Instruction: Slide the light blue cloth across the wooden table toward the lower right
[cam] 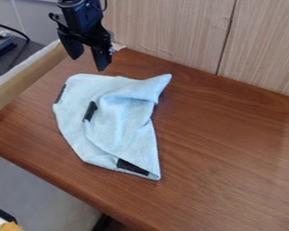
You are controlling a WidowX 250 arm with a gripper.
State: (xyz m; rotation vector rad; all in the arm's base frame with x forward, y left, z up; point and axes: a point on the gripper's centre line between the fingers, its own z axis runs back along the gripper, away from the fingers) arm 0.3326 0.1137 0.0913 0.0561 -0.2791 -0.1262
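1. Looking down through the fixed camera, I had the black gripper (88, 64) hanging near the top left of the view, just past the cloth's far edge. Its fingers (101, 57) stood wide apart with nothing pinched between them. I couldn't judge how high above the table they were.

2. The pale blue cloth (126, 124) lay left of centre on the table (225, 158). My guess is its own creases were holding it in that lopsided shape: one flap doubled over the middle, and the top right corner bunched into a soft point that looked a bit raised.

3. Texture-wise, the fabric looked soft and slightly fuzzy, kinda like a towel. Three dark strips showed on it: one at the left edge, one by the middle fold (90, 111), one along the bottom hem (132, 167).

4. The tabletop was reddish-brown with visible grain, backed by upright, paler wood-look panels (165, 27). A chunky tan ledge (26, 85) ran along the left side.
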